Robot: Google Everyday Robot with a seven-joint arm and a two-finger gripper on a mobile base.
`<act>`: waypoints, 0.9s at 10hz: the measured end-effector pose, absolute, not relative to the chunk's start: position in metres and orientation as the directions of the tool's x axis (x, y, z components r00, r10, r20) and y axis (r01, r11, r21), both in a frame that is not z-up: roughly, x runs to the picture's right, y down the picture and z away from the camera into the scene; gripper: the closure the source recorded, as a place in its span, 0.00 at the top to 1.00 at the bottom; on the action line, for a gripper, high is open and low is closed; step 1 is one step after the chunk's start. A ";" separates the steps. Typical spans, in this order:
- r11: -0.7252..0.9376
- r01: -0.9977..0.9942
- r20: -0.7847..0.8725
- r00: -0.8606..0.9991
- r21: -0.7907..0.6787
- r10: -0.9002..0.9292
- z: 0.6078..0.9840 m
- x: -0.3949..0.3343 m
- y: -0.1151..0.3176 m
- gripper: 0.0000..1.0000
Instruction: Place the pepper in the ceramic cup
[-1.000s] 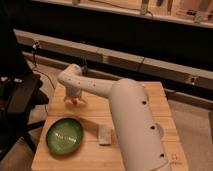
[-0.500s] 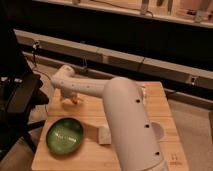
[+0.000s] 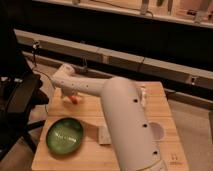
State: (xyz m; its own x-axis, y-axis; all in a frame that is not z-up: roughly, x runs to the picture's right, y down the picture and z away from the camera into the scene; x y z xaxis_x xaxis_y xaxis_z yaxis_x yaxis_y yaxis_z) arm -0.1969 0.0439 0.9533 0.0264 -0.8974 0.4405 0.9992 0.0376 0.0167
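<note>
Little change: hand (image 3: 70,95) still hovers at the pepper (image 3: 74,99), table's (image 3: 165,102) left side.

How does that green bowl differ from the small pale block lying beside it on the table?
The green bowl is round and glossy; the pale block is squarish and dull. The green bowl is much wider than the pale block. Both rest on the wooden table, nearer the camera than the gripper, which hangs over the table's far left part.
</note>
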 end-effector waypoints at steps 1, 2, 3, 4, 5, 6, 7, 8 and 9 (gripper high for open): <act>0.048 0.999 0.440 0.034 0.020 -0.898 0.956 -0.194 0.040 0.80; 0.057 0.998 0.443 0.040 0.024 -0.896 0.958 -0.193 0.038 0.80; 0.063 0.998 0.450 0.043 0.030 -0.892 0.961 -0.194 0.038 0.80; 0.069 0.997 0.460 0.046 0.033 -0.887 0.965 -0.192 0.040 0.80; 0.075 0.996 0.472 0.048 0.038 -0.880 0.969 -0.192 0.043 0.80; 0.078 0.996 0.484 0.049 0.038 -0.874 0.973 -0.191 0.046 0.80; 0.078 0.996 0.496 0.049 0.037 -0.867 0.976 -0.190 0.049 0.80; 0.080 0.996 0.506 0.050 0.038 -0.861 0.980 -0.191 0.052 0.80; 0.080 0.996 0.521 0.049 0.038 -0.852 0.985 -0.192 0.056 0.80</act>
